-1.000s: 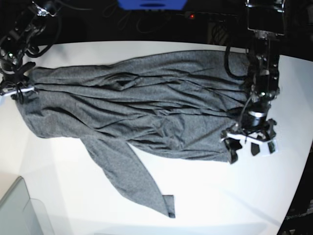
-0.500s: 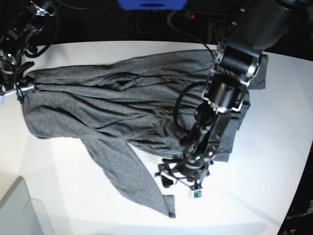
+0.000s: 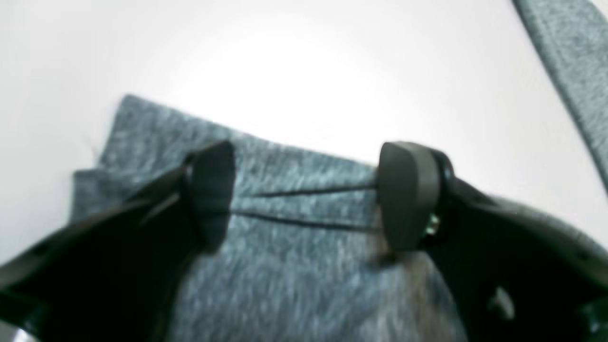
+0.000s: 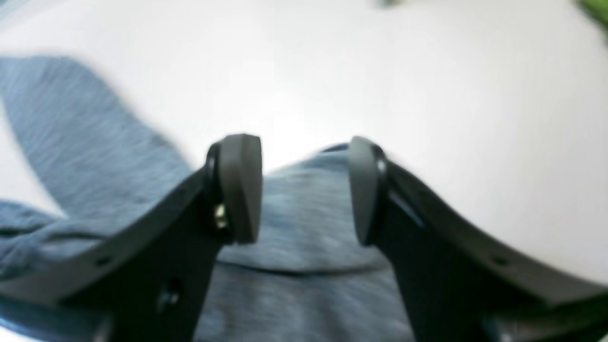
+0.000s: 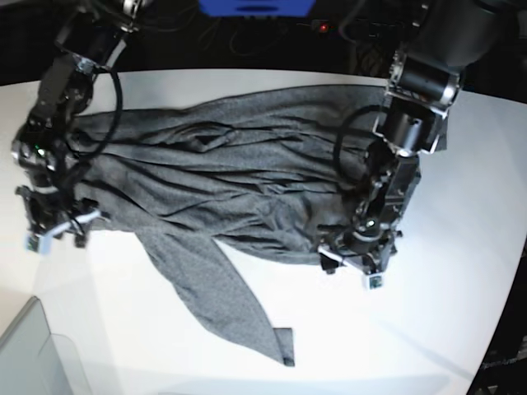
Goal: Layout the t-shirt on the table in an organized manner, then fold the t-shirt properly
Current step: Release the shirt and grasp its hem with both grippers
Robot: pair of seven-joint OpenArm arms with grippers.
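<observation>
We see the left gripper (image 5: 352,260) reaching down over the t-shirt's (image 5: 230,181) lower edge, jaws apart with cloth between the fingertips (image 3: 408,190), not pinched. The right gripper (image 5: 56,224) hangs over the shirt's near left corner, jaws likewise apart above fabric. The t-shirt lies spread and wrinkled across the table (image 5: 461,271), one sleeve trailing toward the near edge. Half a second ago the left gripper was nearer that sleeve's cuff; the right one sat higher up at the shirt's end.
</observation>
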